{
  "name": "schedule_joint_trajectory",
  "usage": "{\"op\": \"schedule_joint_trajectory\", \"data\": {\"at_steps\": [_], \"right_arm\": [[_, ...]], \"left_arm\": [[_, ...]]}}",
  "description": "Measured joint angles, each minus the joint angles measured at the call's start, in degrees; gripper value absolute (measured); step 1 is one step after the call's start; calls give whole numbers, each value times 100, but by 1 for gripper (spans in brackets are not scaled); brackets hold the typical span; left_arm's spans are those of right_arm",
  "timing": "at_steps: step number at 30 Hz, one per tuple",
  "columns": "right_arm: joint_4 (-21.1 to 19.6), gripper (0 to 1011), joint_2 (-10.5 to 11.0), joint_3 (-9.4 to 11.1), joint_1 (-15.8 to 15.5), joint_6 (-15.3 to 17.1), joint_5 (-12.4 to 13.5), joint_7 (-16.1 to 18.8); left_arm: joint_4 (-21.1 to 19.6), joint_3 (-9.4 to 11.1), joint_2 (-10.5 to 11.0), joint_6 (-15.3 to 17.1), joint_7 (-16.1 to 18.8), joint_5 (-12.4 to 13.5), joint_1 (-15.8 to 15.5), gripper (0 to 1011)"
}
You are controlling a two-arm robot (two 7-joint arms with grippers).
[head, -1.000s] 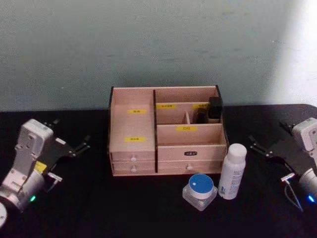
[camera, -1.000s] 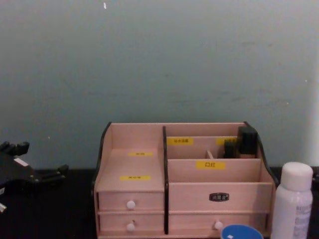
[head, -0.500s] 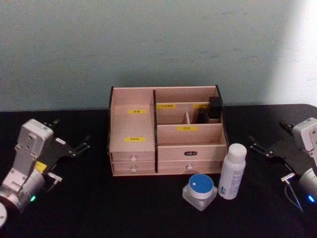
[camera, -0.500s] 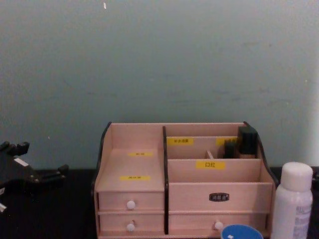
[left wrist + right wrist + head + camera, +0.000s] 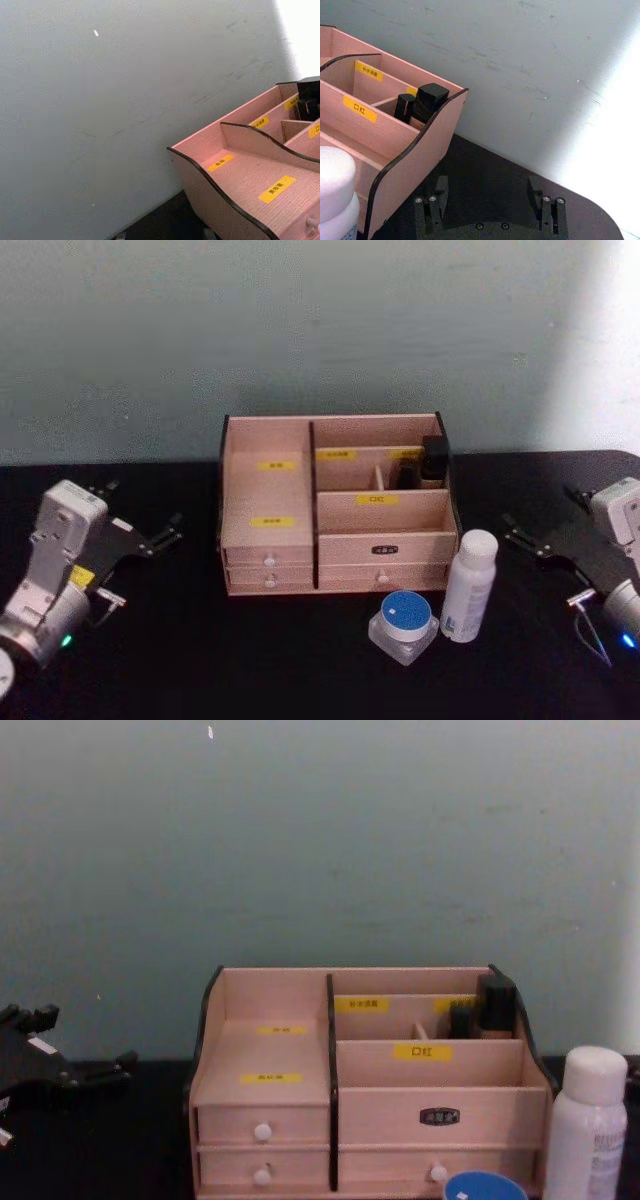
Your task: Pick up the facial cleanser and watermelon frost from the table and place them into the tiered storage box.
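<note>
Where the black table (image 5: 300, 685) meets a plain grey-green wall (image 5: 300, 330), lit bright white at its right edge, the tiered storage box (image 5: 345, 548) stands in the middle of the surface with its drawers facing the robot. Yellow labels (image 5: 422, 1051) mark its compartments. The one on the middle right tier reads 口红, and the others are too small to read, as is the dark plate (image 5: 439, 1116) on the front panel above the right drawer. Dark items (image 5: 433, 458) sit in the far right compartment. The facial cleanser (image 5: 469, 587) stands upright on the table just in front of the box's right corner, its grey print illegible. The watermelon frost (image 5: 404, 625) sits just left of it and nearer the robot, blue lid up. The left gripper (image 5: 143, 510) hovers left of the box and the right gripper (image 5: 540, 515) well right of the facial cleanser, each with fingers spread wide and holding nothing.
</note>
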Motion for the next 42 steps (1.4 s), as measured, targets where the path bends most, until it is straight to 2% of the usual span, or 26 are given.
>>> {"op": "schedule_joint_trajectory", "data": {"at_steps": [14, 20, 28, 37, 42], "right_arm": [[0, 1003, 0, 0, 0, 0, 0, 0], [-105, 1003, -24, 116, -117, -12, 63, 98], [-521, 1002, 47, 351, -498, 102, 264, 206], [-1257, 1003, 341, 704, -1204, 484, 714, 518], [-1559, 1003, 487, 836, -1489, 692, 888, 702]], "left_arm": [[0, 0, 0, 0, 0, 0, 0, 1001], [0, 0, 0, 0, 0, 0, 0, 1001], [0, 0, 0, 0, 0, 0, 0, 1002], [0, 0, 0, 0, 0, 0, 0, 1001], [0, 0, 0, 0, 0, 0, 0, 1001]]}}
